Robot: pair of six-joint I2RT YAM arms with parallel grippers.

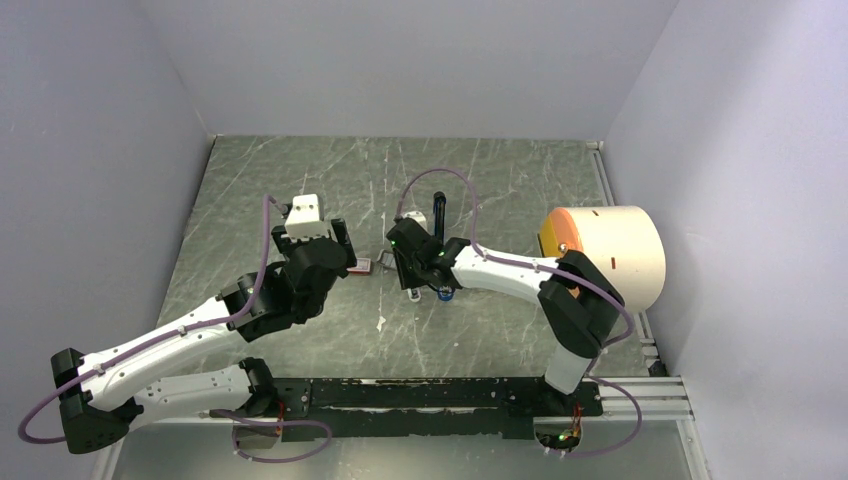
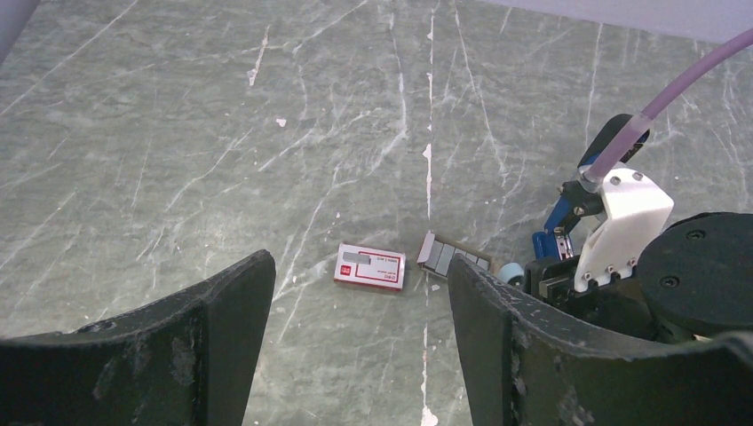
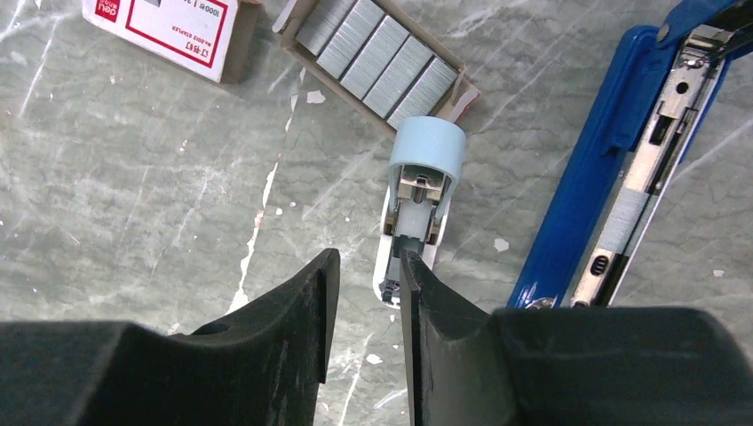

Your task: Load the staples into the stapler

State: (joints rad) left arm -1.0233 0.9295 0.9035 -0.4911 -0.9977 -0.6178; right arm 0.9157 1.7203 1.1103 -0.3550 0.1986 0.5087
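Note:
The staples [image 3: 377,55] lie as several silvery strips side by side in a grey tray [image 2: 455,257], next to the red-and-white box [image 3: 160,27]. The blue stapler [image 3: 613,160] lies swung open on the right, its metal rail [image 3: 661,133] bared. In the top view its black end [image 1: 438,213] shows past my right arm and its blue end on the near side. My right gripper [image 3: 368,266] hovers low over the table with a narrow gap, gripping nothing. A small pale-blue and white device [image 3: 417,209] lies just ahead, its near end by the right finger. My left gripper [image 2: 360,262] hangs wide open and empty, short of the box [image 2: 370,267].
A big beige roll with an orange face [image 1: 605,255] stands at the right, close to the right arm's elbow. Grey walls close the table on the left, back and right. The right arm's wrist [image 2: 622,222] fills the space beside the left gripper's right finger.

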